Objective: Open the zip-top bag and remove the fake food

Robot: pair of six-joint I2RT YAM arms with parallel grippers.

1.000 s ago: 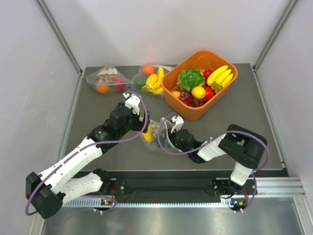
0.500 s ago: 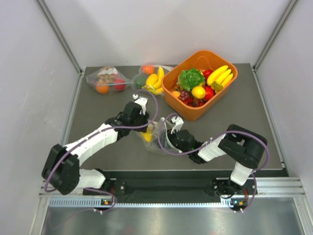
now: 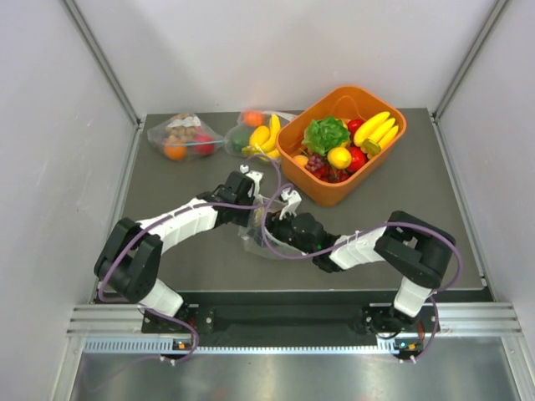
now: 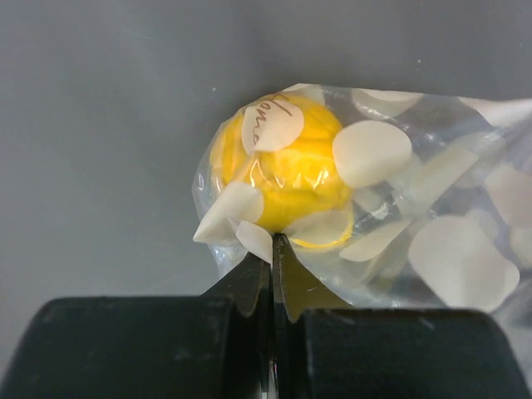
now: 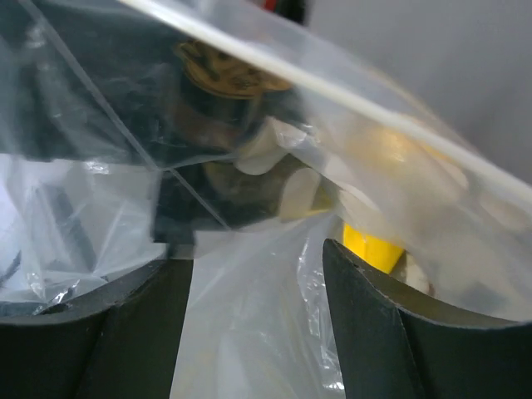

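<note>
Table (image 3: pixel 410 192): grey.
Left gripper (image 4: pixel 272 249): closed, pinching bag (image 4: pixel 449 258).
Right gripper (image 5: pixel 258 274): parted, film between.
Risk: pinch slips off film; lemon (image 4: pixel 291 174) trapped.

a dark grey matte table (image 3: pixel 418 192) sits inside plain white walls (image 3: pixel 284 50) — slim silver metal posts (image 3: pixel 100 63) climb the back corners. the light is soft and even; an aluminium rail (image 3: pixel 468 316) edges the near side.

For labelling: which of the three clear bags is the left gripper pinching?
The polka-dotted zip-top bag mid-table, in the left gripper; the two plain bags lie apart at the back edge.
</note>
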